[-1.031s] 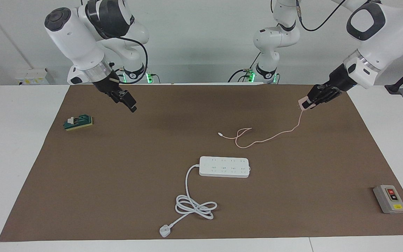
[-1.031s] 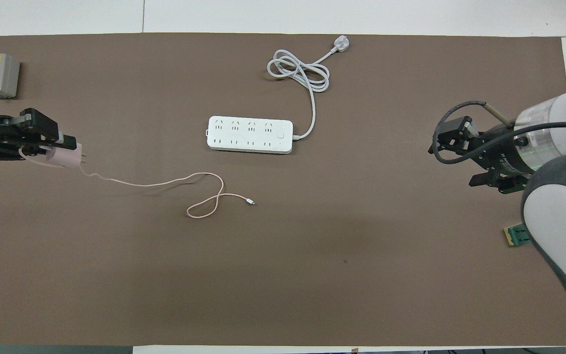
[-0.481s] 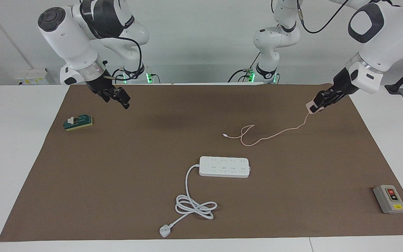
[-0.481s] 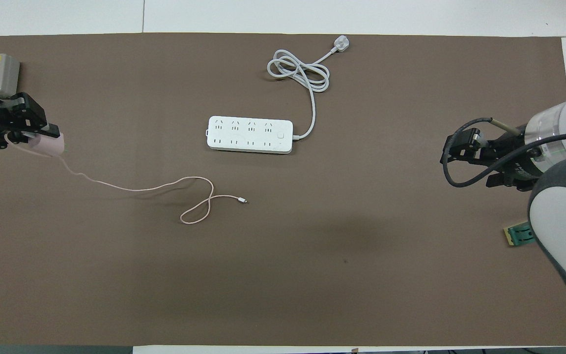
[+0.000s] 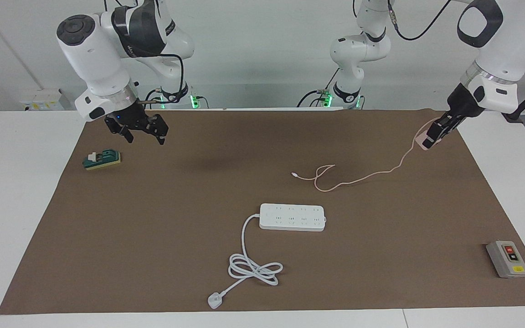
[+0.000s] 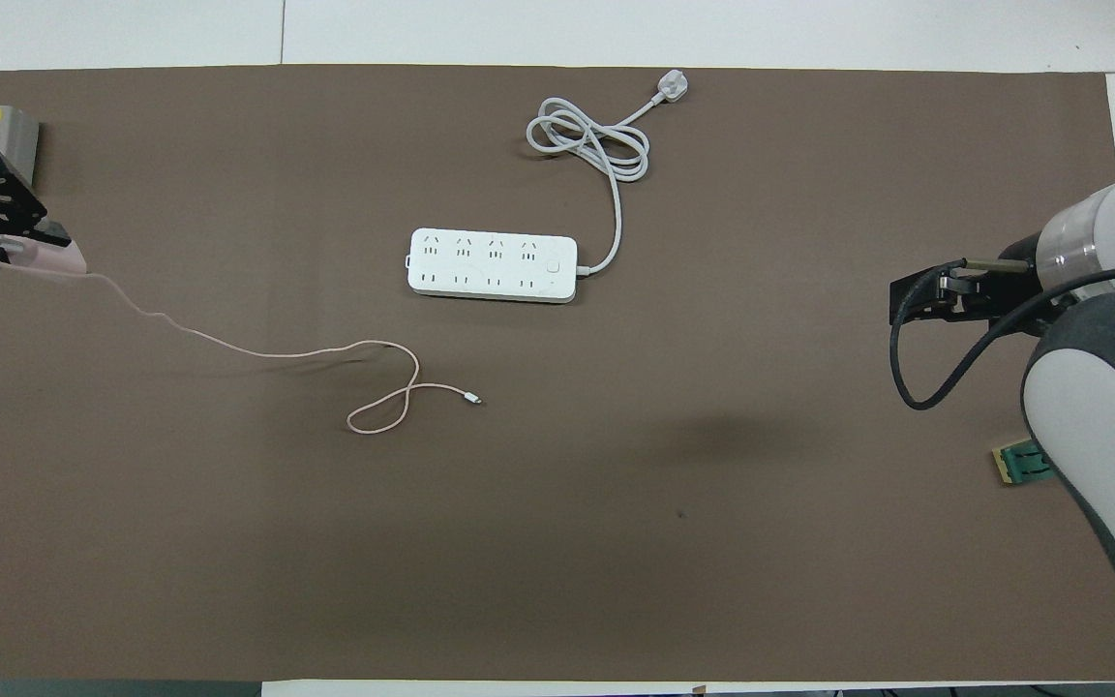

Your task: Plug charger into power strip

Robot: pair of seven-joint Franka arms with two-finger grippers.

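The bench (image 5: 25, 191) carries a matte brown mat (image 5: 162, 218). In the facing view both arms show more fully; the overhead view cuts them to wrists. The flat white power strip (image 5: 292, 217) lies mid-mat, its thick cord (image 5: 244, 255) coiled, farther from the robots. The grey box (image 5: 507, 258) sits at the left arm's end of the bench (the overhead view half hides it under the left claw). A green-and-white block (image 5: 102, 159) lies at the right arm's end. The right claw (image 5: 145, 132) hangs released above the mat. The left claw (image 5: 435, 133) is clenched on the smooth pink charger (image 6: 54, 257), lifted, its thin cable (image 5: 358, 178) trailing to the mat.
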